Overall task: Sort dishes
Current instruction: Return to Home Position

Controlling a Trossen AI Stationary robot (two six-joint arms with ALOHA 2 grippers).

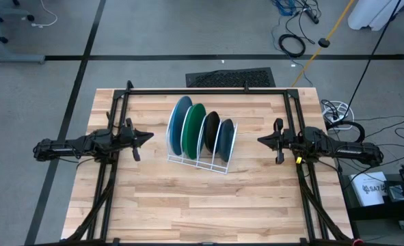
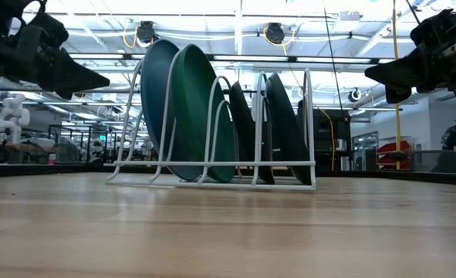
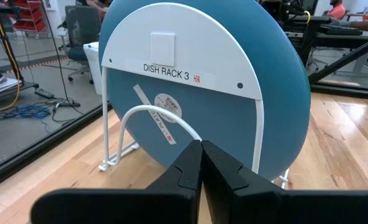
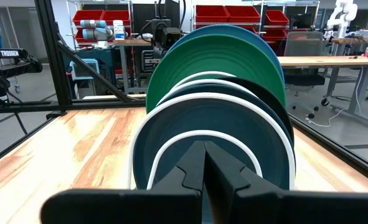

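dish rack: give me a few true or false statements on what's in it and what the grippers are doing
1. The light blue plate, green plate, larger dark dish and smaller dark dish all stand on edge in the dish rack. True.
2. The green plate is at the end nearest the left gripper. False: the light blue plate is there, and the green plate comes next.
3. The right gripper holds a dish. False: it is shut on nothing, clear of the rack.
4. The left gripper is shut and empty. True.
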